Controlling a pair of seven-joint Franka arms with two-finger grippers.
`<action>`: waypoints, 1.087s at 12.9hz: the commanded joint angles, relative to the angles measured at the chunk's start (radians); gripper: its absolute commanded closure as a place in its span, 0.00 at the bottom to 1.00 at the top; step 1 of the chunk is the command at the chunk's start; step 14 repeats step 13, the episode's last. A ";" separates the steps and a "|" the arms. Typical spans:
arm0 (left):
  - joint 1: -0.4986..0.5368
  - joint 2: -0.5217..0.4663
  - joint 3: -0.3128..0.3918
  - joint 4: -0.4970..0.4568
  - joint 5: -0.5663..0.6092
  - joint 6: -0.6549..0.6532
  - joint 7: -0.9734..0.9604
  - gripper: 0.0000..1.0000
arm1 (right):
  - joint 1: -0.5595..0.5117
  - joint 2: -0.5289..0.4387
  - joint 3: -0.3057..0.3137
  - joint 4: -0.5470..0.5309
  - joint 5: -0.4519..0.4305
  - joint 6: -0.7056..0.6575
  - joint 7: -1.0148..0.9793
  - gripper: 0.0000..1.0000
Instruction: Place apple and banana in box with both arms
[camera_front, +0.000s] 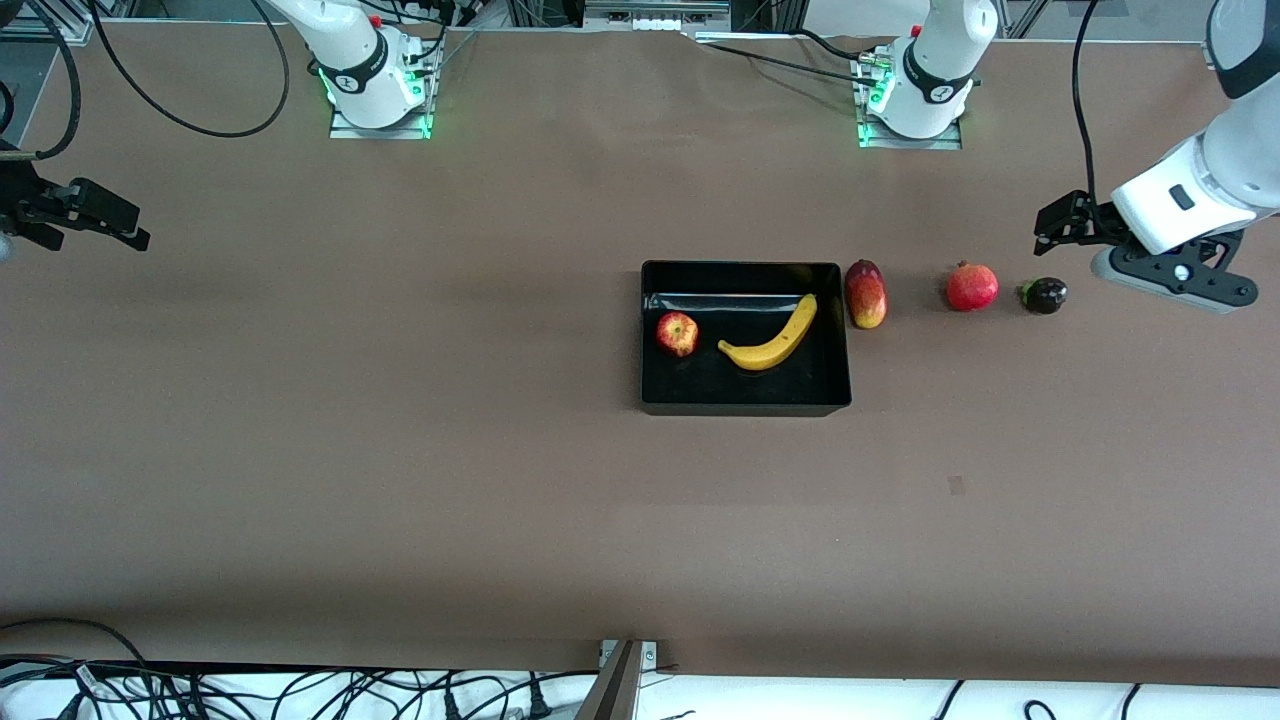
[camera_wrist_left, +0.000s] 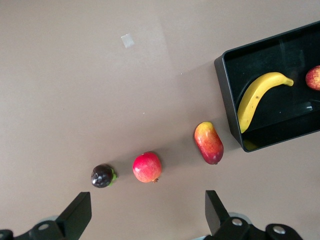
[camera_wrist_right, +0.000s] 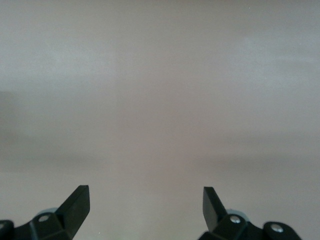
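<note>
The red apple (camera_front: 677, 333) and the yellow banana (camera_front: 771, 336) lie side by side in the black box (camera_front: 745, 405) at the table's middle. The box also shows in the left wrist view (camera_wrist_left: 226, 85), with the banana (camera_wrist_left: 257, 97) and the apple (camera_wrist_left: 314, 77) inside. My left gripper (camera_front: 1052, 225) is open and empty, up over the table at the left arm's end, near a dark fruit; its fingers (camera_wrist_left: 80, 212) frame bare table. My right gripper (camera_front: 125, 225) is open and empty over bare table at the right arm's end; its own view (camera_wrist_right: 146, 210) shows only the table.
Beside the box toward the left arm's end lie a red-yellow mango (camera_front: 865, 293), a red pomegranate (camera_front: 972, 287) and a small dark purple fruit (camera_front: 1044, 295) in a row. The mango (camera_wrist_left: 208, 142), pomegranate (camera_wrist_left: 147, 167) and dark fruit (camera_wrist_left: 103, 175) show in the left wrist view.
</note>
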 joint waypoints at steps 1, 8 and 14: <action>0.007 -0.002 0.001 0.031 -0.019 -0.029 -0.036 0.00 | -0.012 -0.008 0.011 -0.003 0.004 -0.006 0.010 0.00; 0.024 -0.002 0.000 0.031 -0.022 -0.028 -0.073 0.00 | -0.012 -0.008 0.011 -0.003 0.004 -0.006 0.010 0.00; 0.025 -0.002 -0.002 0.032 -0.022 -0.029 -0.073 0.00 | -0.012 -0.008 0.011 -0.003 0.004 -0.008 0.010 0.00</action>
